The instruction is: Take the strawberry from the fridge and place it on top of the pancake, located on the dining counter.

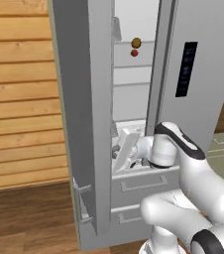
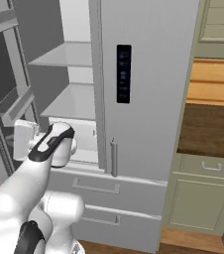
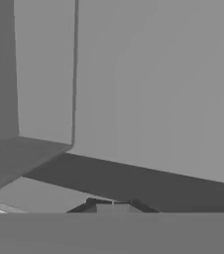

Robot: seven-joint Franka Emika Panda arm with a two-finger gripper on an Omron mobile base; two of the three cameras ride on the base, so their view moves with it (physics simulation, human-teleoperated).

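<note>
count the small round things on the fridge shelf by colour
red (strawberry): 1
brownish-orange (ball): 1
total: 2

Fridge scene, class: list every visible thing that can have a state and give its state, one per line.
fridge: left door swung open, right door shut, lower drawers shut.
strawberry: resting on an upper shelf, untouched.
brownish-orange ball: on the same shelf, just behind the strawberry.
gripper: jaws shut, empty, low inside the open compartment.
green cabinet: door shut.
</note>
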